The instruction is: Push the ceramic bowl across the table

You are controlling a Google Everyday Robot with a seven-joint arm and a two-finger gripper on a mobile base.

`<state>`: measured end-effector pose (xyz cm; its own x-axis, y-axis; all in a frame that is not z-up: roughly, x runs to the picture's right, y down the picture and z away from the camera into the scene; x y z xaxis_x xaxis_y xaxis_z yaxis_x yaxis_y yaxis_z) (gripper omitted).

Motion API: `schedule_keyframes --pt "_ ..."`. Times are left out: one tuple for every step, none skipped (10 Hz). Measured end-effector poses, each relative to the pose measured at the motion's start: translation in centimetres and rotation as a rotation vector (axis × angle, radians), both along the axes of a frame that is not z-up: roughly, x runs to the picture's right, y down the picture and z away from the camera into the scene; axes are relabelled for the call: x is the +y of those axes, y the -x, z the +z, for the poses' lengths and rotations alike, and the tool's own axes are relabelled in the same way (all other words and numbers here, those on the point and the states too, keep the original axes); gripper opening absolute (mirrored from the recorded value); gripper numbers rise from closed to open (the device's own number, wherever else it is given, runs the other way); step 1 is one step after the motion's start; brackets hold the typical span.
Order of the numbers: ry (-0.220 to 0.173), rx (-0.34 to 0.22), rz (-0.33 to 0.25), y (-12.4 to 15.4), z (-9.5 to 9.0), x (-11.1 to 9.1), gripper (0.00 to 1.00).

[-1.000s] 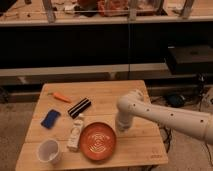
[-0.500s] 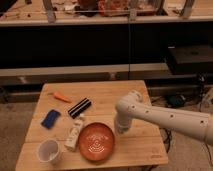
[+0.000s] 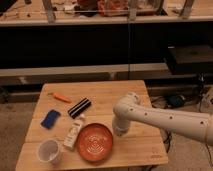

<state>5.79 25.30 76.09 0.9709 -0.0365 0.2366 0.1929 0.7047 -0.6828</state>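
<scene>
The ceramic bowl [image 3: 95,142], a wide shallow orange-red dish with pale rings inside, sits near the front middle of the light wooden table [image 3: 107,97]. My white arm reaches in from the right. Its gripper [image 3: 120,128] points down at the bowl's right rim, touching or nearly touching it. The arm's wrist hides the fingers.
A white cup [image 3: 49,151] stands at the front left. A white bottle [image 3: 74,133] lies just left of the bowl. A blue object [image 3: 50,119], a black bar [image 3: 79,107] and an orange marker [image 3: 62,97] lie farther back left. Dark shelving stands behind the table.
The bowl has slid a little to the left and toward the front, closer to the white bottle. The gripper has followed it leftward.
</scene>
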Motion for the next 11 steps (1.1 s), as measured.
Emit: schedule_keyframes --pt "0.0 0.0 -0.001 0.1 -0.2 0.3 0.06" --pt "0.001 0.001 -0.002 0.3 -0.4 0.4 0.06" --pt "0.002 -0.002 -0.004 0.5 -0.5 0.7 0.06" --pt "0.003 -0.002 -0.005 0.4 -0.6 0.9 0.06" --pt "0.003 -0.003 -0.006 0.4 -0.8 1.1 0.06" --pt "0.003 -0.002 -0.008 0.3 -0.8 1.2 0.06" --pt "0.003 -0.001 -0.008 0.3 -0.8 1.3 0.06" --pt "0.004 0.001 -0.008 0.3 -0.9 1.4 0.06" --pt "0.005 0.003 -0.009 0.4 -0.9 1.5 0.06" --pt "0.006 0.004 -0.008 0.5 -0.9 1.7 0.06" --pt "0.007 0.005 -0.009 0.6 -0.9 1.8 0.06"
